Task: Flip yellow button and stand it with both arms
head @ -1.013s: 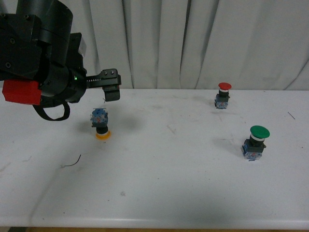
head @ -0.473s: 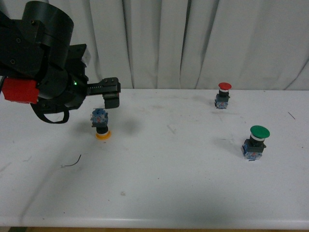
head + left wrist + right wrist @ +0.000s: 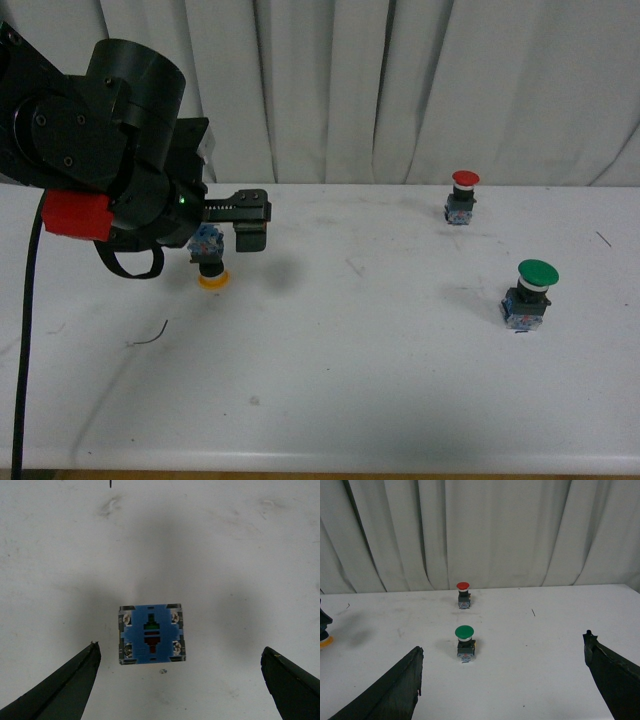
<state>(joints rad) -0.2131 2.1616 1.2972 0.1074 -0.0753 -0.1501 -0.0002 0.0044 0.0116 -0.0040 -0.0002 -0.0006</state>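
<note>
The one yellow button [image 3: 209, 262] stands upside down on the white table [image 3: 350, 380], toward its left side, with the round cap down on the surface and the blue base [image 3: 151, 634] facing up. My left gripper [image 3: 178, 650] hangs over it with its two fingers [image 3: 75, 685] spread wide, one to each side of the base and neither touching it. In the front view, my left arm [image 3: 110, 160], with its red patch, partly covers the base. My right gripper [image 3: 503, 642] is also spread wide, holds nothing and is well away from the yellow button. Two more buttons stand upright on the right side of the table: one red [image 3: 463, 195] at the back and one green [image 3: 530, 292] nearer to me. A pale curtain [image 3: 400, 80] hangs behind.
</note>
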